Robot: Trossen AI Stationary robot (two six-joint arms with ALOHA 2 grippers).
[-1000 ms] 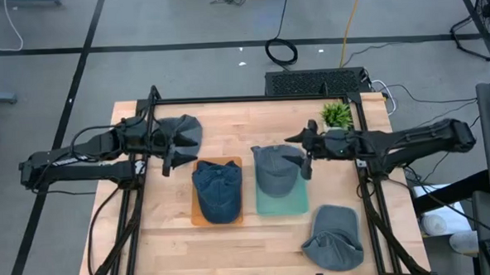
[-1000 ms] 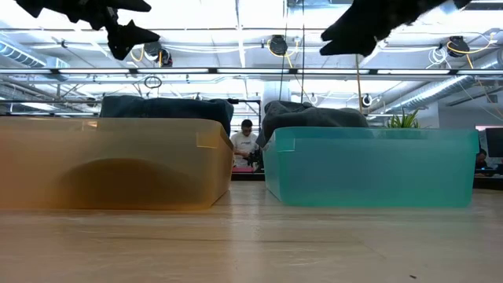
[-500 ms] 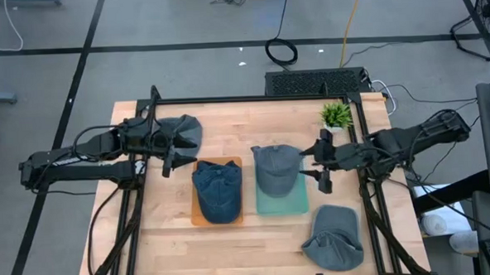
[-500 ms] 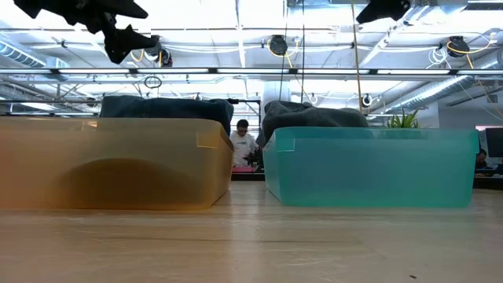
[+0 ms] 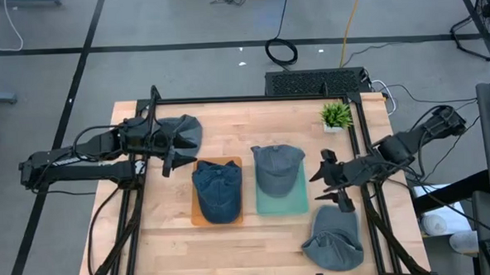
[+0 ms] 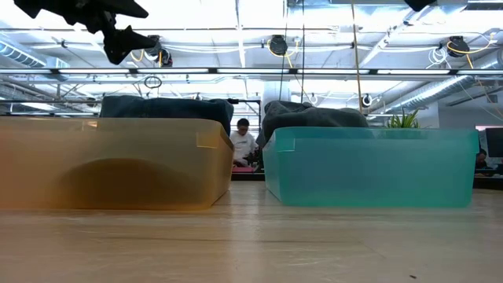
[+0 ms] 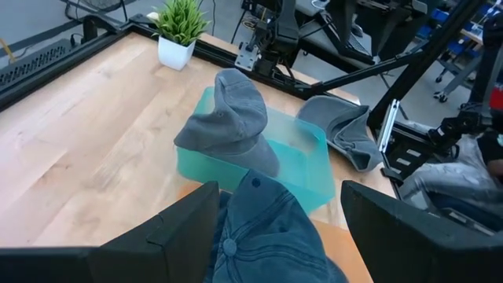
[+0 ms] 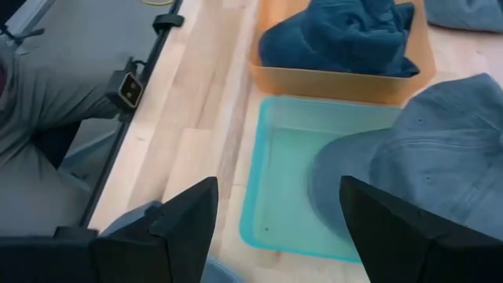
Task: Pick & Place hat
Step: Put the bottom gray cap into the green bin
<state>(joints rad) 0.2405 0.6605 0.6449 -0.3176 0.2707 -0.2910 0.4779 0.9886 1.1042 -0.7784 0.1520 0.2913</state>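
High view: right gripper (image 5: pixel 337 187) fingers apart, just above loose grey hat (image 5: pixel 334 237).

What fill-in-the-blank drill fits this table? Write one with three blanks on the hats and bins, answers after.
1. The dark blue hat lies in the ____ bin.
2. The grey hat rests in the ____ bin.
3. The right gripper hovers empty, jaws ____, above another grey hat on the table.

Missing words: orange; teal; open

Hats (image 6: pixel 165 108) in two bins (image 6: pixel 110 161)
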